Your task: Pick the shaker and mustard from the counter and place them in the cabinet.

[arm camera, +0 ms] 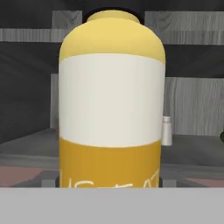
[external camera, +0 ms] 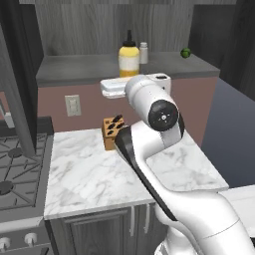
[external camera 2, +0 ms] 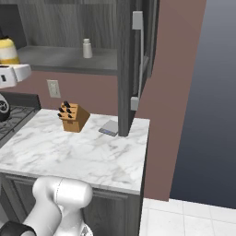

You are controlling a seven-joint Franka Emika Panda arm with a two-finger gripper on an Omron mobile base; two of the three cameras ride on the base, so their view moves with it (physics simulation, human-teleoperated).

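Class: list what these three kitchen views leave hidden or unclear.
- Gripper: left base view, hidden behind the arm's hand; grip on mustard uncertain.
- Mustard nozzle: hand view, cut off by top edge.
- Shaker: hand view, partly behind the bottle.
- Green object: left base view, too small to identify.

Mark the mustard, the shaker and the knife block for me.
mustard (external camera: 129, 61), left base view, yellow body.
shaker (external camera 2: 86, 49), right base view, mid body.
knife block (external camera 2: 75, 118), right base view, wooden side.
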